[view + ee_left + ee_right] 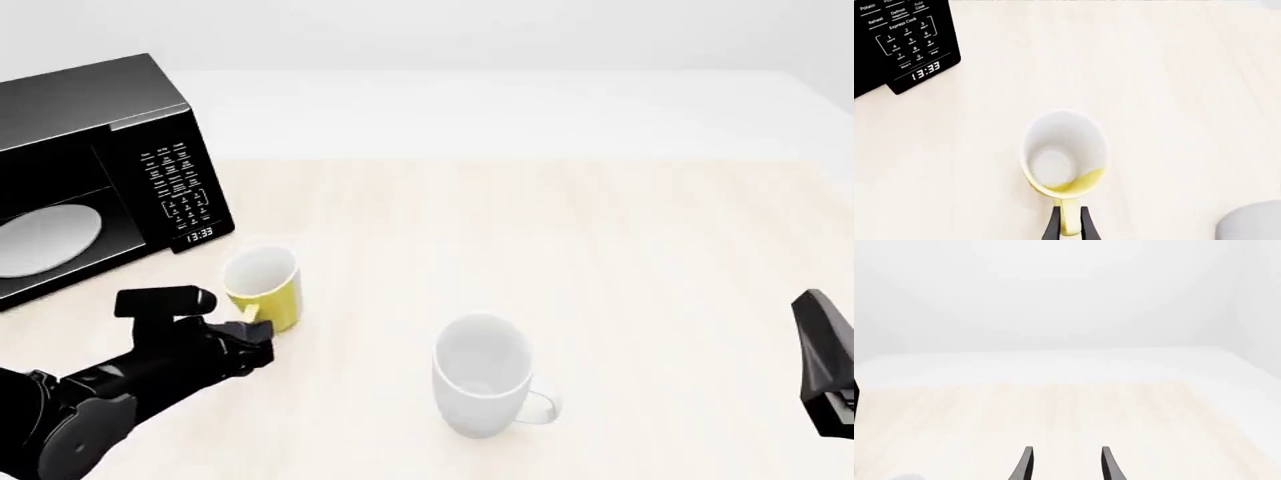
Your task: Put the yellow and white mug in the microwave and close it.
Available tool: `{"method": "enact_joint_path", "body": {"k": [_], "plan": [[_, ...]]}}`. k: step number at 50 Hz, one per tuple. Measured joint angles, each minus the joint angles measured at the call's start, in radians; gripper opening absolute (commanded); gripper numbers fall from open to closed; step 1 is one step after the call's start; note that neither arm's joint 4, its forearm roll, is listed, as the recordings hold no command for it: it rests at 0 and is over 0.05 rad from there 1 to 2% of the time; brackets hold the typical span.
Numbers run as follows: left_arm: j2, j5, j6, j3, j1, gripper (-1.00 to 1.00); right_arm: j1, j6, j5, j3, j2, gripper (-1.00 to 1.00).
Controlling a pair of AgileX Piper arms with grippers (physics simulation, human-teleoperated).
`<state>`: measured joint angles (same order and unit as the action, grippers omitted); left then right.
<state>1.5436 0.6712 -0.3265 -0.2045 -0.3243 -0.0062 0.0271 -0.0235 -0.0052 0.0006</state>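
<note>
Black and boxy, the microwave (100, 170) sits at the far left with its door open — the white round plate (47, 240) shows inside the cavity, the keypad (178, 190) faces out. Just to the right of the microwave, near its keypad corner, stands the yellow and white mug (263, 287), upright on the table (601, 250), and the left gripper (1070, 225) is clamped on the mug's handle (1069, 215) — the wrist view shows both fingers pinching that thin yellow loop. That's the worry, I'd say: a handle grip is narrow, and on the lift the mug could swing or twist between the fingers and slip. The way into the microwave looks tight too; carried low, the mug might clip the cavity's edge or land off the plate. Further right of the microwave, well clear of the yellow mug, stands the white mug (483, 390), and the arm's elbow sweeping back could catch it. Farthest from the microwave, the right gripper (1064, 462) hangs idle, fingers parted on nothing. The door itself isn't visible from here, so closing it is a question mark.
</note>
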Motion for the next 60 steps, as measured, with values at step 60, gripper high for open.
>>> {"method": "enact_joint_path", "body": {"k": [60], "plan": [[-0.576,-0.24,0.221,0.107,0.243,-1.0,0.0,0.0,0.0,0.0,0.0,1.0]]}}
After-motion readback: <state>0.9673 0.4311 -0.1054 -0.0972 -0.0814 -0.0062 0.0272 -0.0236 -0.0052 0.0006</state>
